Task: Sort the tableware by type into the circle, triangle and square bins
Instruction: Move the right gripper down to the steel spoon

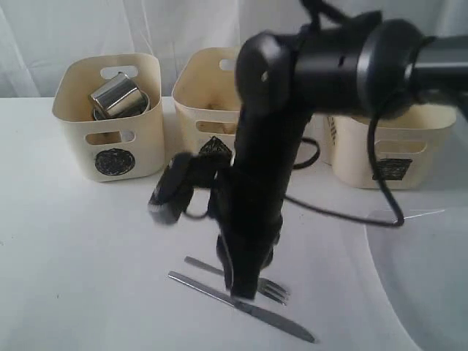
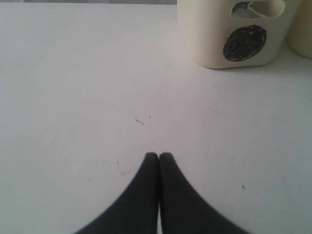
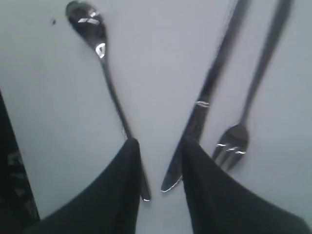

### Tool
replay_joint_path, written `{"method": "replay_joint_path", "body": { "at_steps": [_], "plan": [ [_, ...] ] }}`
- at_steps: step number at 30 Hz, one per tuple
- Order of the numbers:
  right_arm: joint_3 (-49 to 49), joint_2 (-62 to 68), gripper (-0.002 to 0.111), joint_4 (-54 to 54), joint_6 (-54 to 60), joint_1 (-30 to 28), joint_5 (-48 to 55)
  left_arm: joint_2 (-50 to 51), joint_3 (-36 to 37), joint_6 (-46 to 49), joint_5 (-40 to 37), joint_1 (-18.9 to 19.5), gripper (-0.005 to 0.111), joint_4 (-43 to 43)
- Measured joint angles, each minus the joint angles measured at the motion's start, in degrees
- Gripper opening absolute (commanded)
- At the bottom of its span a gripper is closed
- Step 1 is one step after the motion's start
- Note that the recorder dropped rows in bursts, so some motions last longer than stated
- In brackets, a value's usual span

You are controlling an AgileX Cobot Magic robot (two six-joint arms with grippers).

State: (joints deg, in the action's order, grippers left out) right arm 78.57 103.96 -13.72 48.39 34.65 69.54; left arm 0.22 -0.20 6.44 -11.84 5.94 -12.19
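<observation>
- The right gripper (image 3: pixel 160 144) hangs low over the cutlery at the exterior view's lower middle, fingers apart with nothing between them.
- The spoon (image 3: pixel 115 97) handle passes under one finger. The knife (image 3: pixel 204 100) tip lies beside the other, and the fork (image 3: pixel 253 92) is just beyond.
- Shift sideways until one piece sits centred, then close; otherwise two may snag.
- The left gripper (image 2: pixel 159 156), fingers together, sits apart from the circle bin (image 2: pixel 209 44).

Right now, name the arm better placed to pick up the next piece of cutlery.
Right. The right end effector hangs open over the spoon, knife and fork. The left end effector is shut over bare table near the circle bin, no cutlery in its view.
</observation>
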Motion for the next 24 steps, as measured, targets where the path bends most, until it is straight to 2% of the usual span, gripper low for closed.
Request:
{"method": "replay_joint_path", "body": {
  "at_steps": [3,9,18,24],
  "plan": [
    [-3.51,0.09,0.032,2.85,1.04,4.33,-2.65,0.0,0.0,0.0,0.0,0.0,0.0,0.0],
    [-9.22,1.16,0.057,3.11,1.27,7.33,-6.28,0.0,0.0,0.0,0.0,0.0,0.0,0.0],
    [-13.4,1.64,0.057,0.95,2.07,7.36,-17.27,0.0,0.0,0.0,0.0,0.0,0.0,0.0],
    [-16.34,1.64,0.057,-1.65,4.93,7.74,-19.86,0.0,0.0,0.0,0.0,0.0,0.0,0.0]
  ]
}}
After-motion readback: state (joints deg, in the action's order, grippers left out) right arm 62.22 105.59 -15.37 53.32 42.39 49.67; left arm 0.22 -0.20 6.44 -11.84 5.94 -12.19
